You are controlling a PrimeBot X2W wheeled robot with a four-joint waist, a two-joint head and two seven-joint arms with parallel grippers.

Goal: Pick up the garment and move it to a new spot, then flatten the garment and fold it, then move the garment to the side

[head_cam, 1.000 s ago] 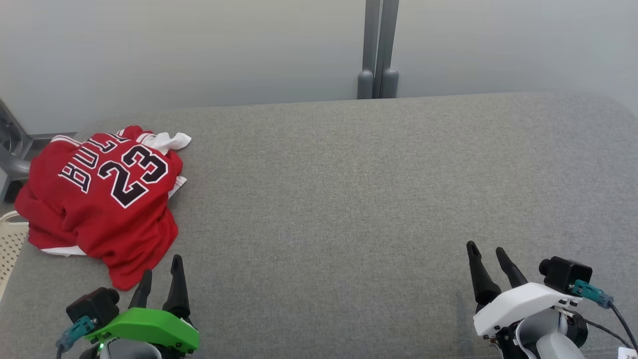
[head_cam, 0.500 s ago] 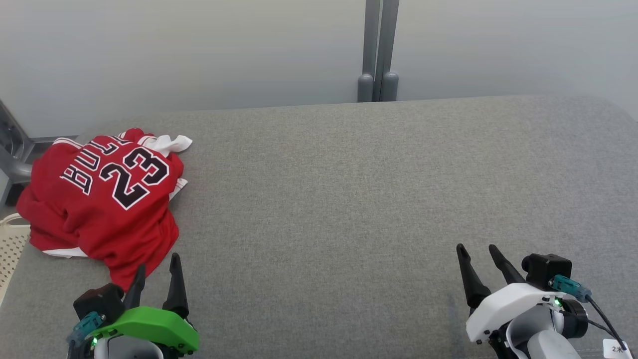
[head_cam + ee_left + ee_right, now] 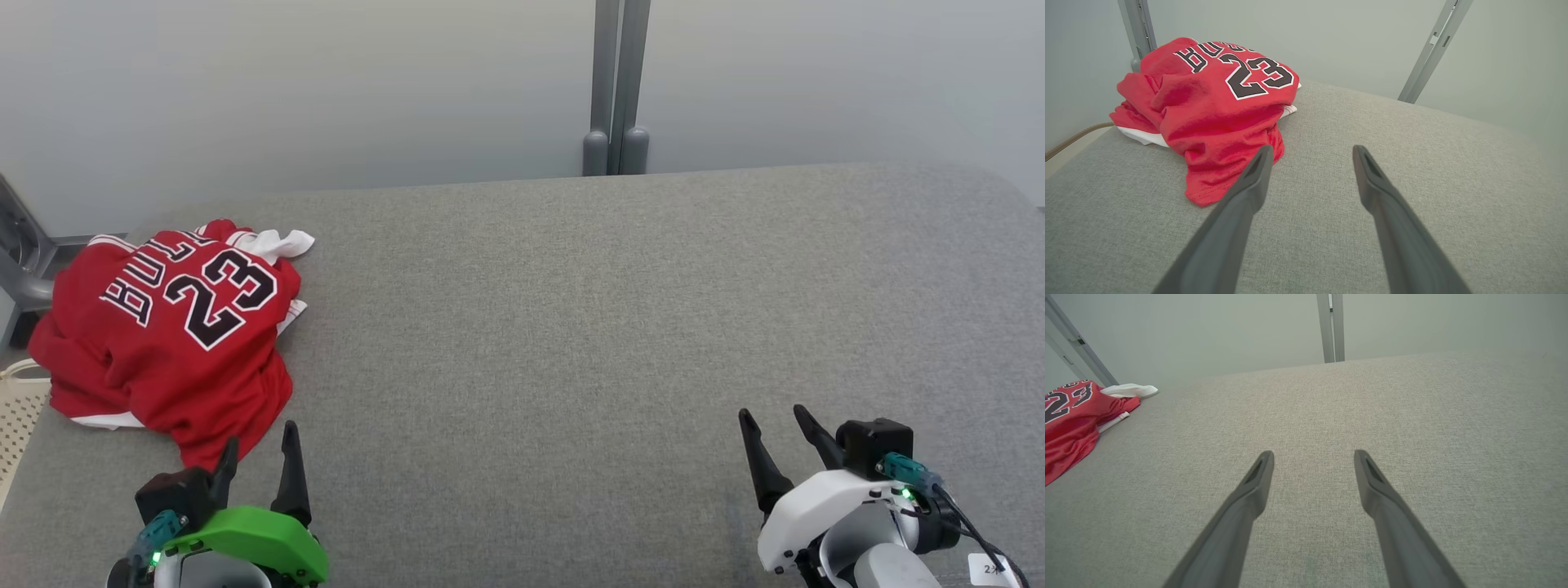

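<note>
Head view: crumpled red jersey numbered 23 point(image 3: 163, 335) heaped at the far-left corner of the grey fabric-topped table point(image 3: 531, 327). We judge pick-up not yet begun. Left tool point(image 3: 260, 437) sits near its hem, right tool point(image 3: 772, 413) well apart; both spread wide, empty.
Left wrist view: hem just beside one finger; next, we reckon, advance and pinch.
Right wrist view: fingers over bare table.

Head camera moved: we saw whole scene, garment point(image 3: 163, 343) included, slide slightly down head view. Right gripper point(image 3: 771, 411) drifted leftward and nearer bottom edge. Left gripper point(image 3: 260, 434) kept about the same place in head view.
</note>
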